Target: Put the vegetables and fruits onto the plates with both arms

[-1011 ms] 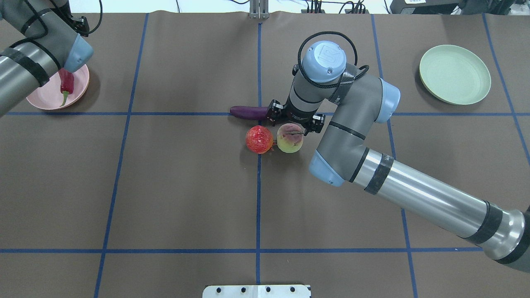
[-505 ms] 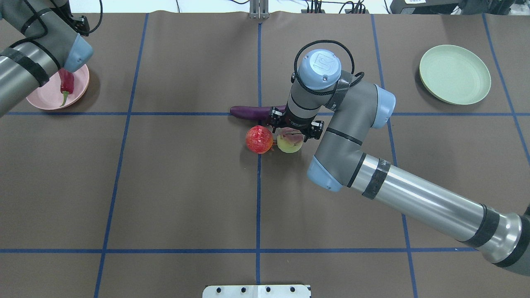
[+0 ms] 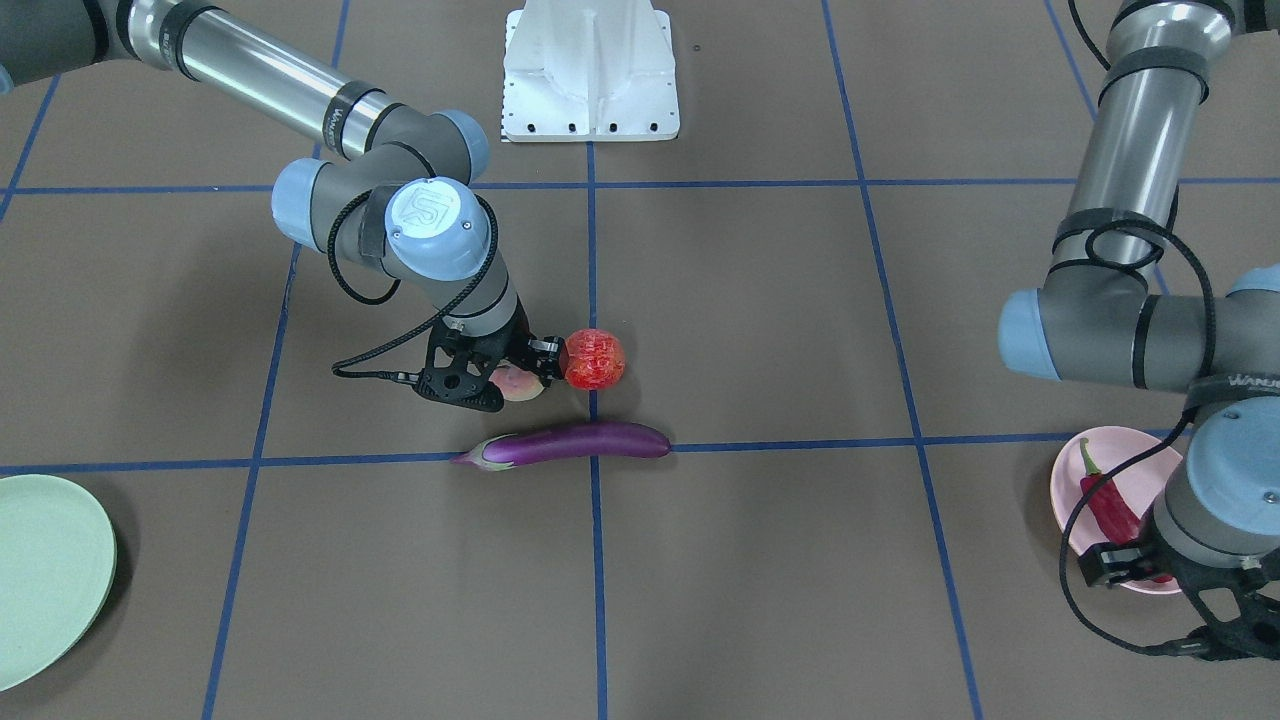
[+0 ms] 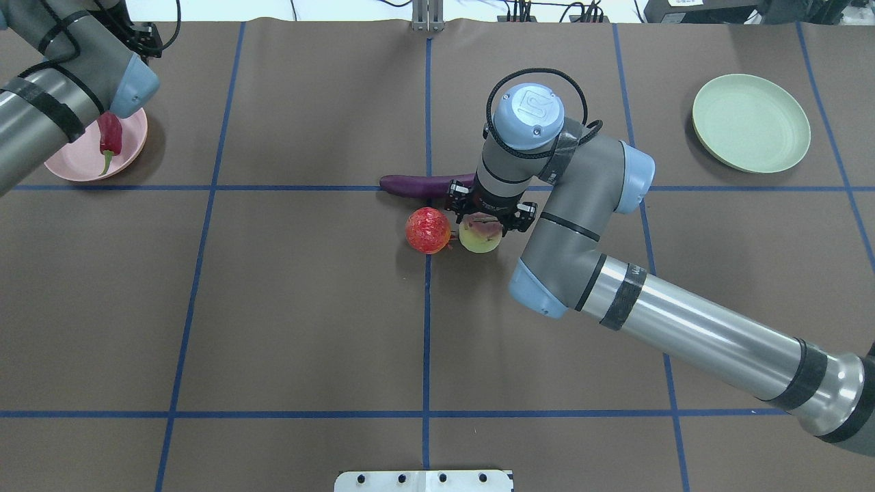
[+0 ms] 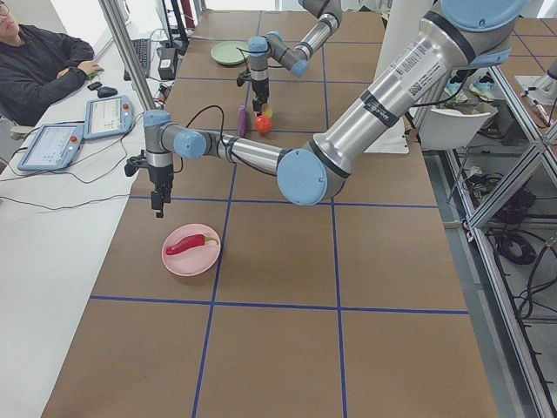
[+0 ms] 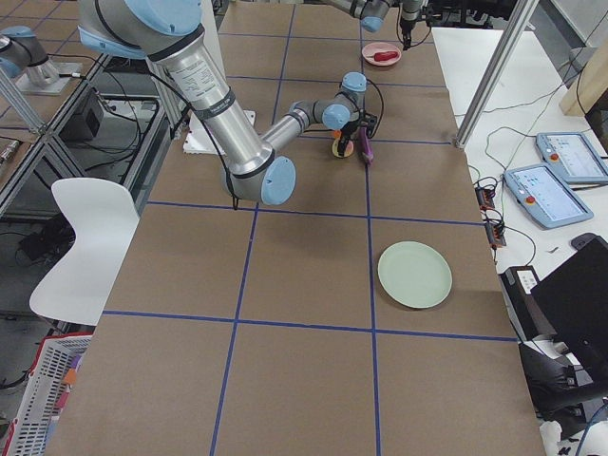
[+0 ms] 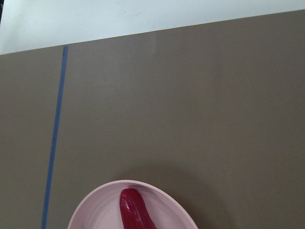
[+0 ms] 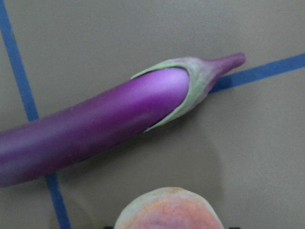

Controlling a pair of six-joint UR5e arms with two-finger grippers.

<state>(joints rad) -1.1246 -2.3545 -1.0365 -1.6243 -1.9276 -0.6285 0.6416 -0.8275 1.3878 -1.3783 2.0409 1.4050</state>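
Overhead exterior: right gripper [image 4: 487, 220] astride the peach [image 4: 478, 240].

My right tool [image 4: 487, 219] black. Eggplant [image 3: 570, 443] glossy purple, pale-green calyx. Peach [image 4: 478, 240] pink-yellow, round fruit [image 4: 428, 231] red-orange. Chili [image 4: 109, 137] red on pink plate [image 4: 131, 146]; worktop [image 4: 307, 307] brown, blue grid.

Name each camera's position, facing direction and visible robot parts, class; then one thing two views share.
Front-facing: across the table, facing the white base; right arm at left, left arm at right.
Overhead: behind the robot, looking down; both arms.
Exterior left: table's left end; left arm near, person alongside.
Exterior right: table's right end; right arm near, green plate.
Left wrist: above pink plate and chili; no arm shows.
Right wrist: above eggplant and peach; no arm shows.
Shared: the red fruit, in front-facing and overhead.
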